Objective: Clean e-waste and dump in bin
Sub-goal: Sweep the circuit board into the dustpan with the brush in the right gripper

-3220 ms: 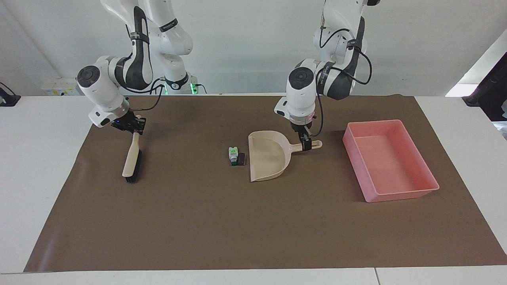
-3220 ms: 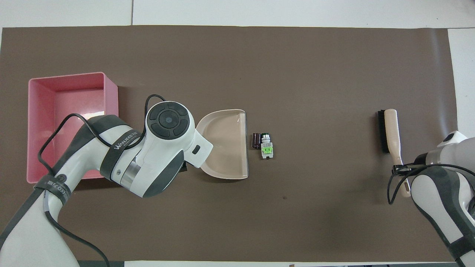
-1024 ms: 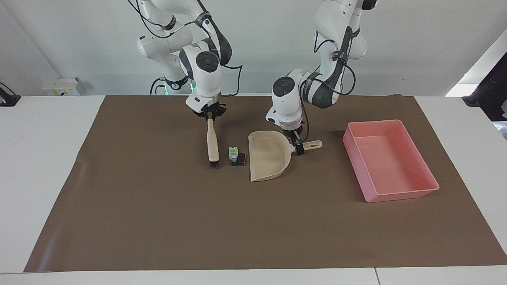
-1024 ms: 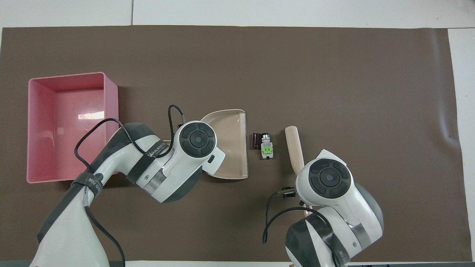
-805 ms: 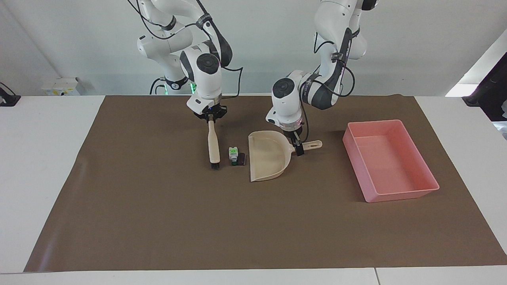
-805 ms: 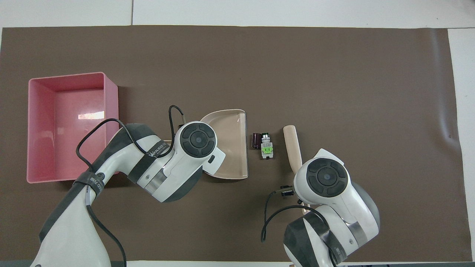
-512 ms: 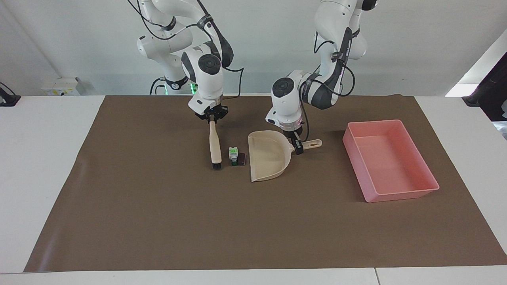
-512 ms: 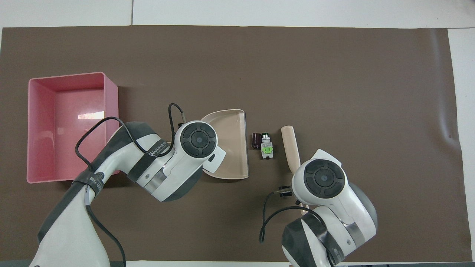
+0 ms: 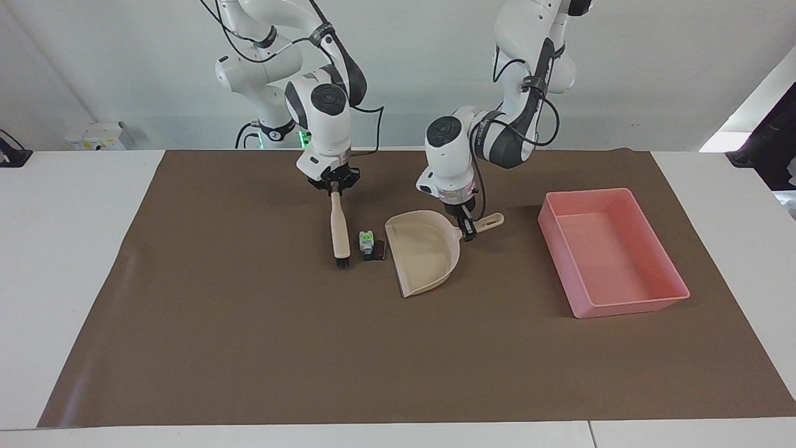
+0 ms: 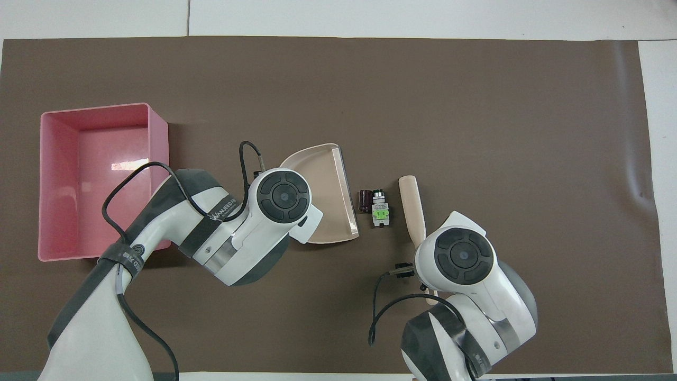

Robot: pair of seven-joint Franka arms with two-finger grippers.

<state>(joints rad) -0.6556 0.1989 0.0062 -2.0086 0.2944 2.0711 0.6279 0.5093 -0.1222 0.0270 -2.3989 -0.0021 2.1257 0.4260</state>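
Note:
Two e-waste pieces lie side by side on the brown mat: a white piece with green marks (image 9: 366, 240) (image 10: 380, 212) and a dark brown-black block (image 9: 379, 250) (image 10: 364, 201). My left gripper (image 9: 467, 232) is shut on the handle of the beige dustpan (image 9: 425, 259) (image 10: 322, 197), whose open edge is beside the dark block. My right gripper (image 9: 334, 185) is shut on the handle of a beige brush (image 9: 339, 231) (image 10: 412, 206), whose bristles touch the mat beside the white piece. The pink bin (image 9: 610, 250) (image 10: 100, 180) stands toward the left arm's end.
The brown mat (image 9: 398, 348) covers most of the white table. Both arms hang over the mat's middle, near the robots.
My right gripper carried the brush from the right arm's end to beside the e-waste. The dustpan has just turned a little, its open edge still facing the pieces.

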